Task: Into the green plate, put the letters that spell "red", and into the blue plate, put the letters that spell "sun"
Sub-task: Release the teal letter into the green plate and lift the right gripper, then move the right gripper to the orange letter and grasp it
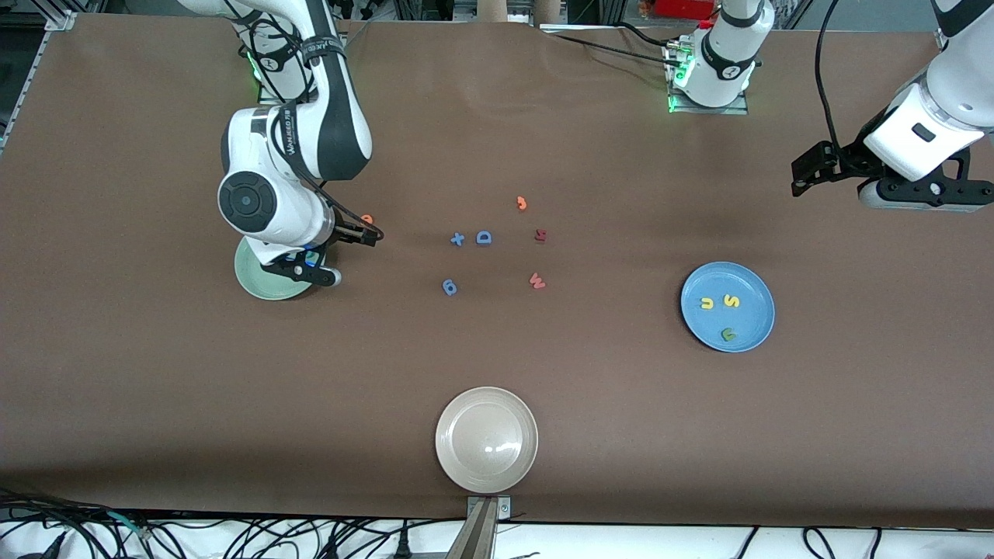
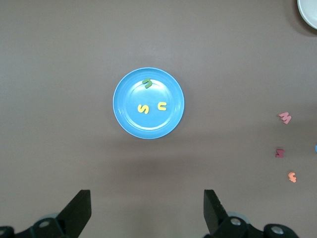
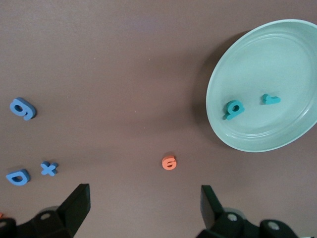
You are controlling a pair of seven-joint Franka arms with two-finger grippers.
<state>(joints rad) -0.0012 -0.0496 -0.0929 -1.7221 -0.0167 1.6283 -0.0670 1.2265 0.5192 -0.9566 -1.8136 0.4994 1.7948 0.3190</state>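
Front view is showing the right gripper (image 1: pixel 314 268) hanging over the green plate (image 1: pixel 260 286) at the right arm's end of the table, fingers spread wide and gripping nothing. Right wrist view is showing that plate (image 3: pixel 247 74) holding the teal "d" (image 3: pixel 233 108) and the teal "r" (image 3: pixel 270 99), lying near each other but apart. The orange "e" (image 3: pixel 169 162) is sitting on the table outside the plate, not touching the rim; in the front view it is peeking out (image 1: pixel 367 220) just beside the right arm's wrist.

The left gripper (image 1: pixel 916 190) is waiting up high over the left arm's end of the table, fingers (image 2: pixel 79 208) released and empty. The blue plate (image 1: pixel 757 307) is lying toward that end, and it is carrying the yellow "u" (image 1: pixel 707 303), the yellow "s" (image 1: pixel 731 300) and the green "n" (image 1: pixel 728 335), the green one nearest the front camera.

Mid-table loose letters are lying apart: a blue cross (image 1: pixel 457 239) just beside a blue capital "D" (image 1: pixel 484 237), a blue round letter (image 1: pixel 450 287) nearer the camera, two red letters (image 1: pixel 540 234) (image 1: pixel 536 281), and a small orange letter (image 1: pixel 522 203) farthest off. A beige plate (image 1: pixel 450 458) is sitting near the camera-side table edge.
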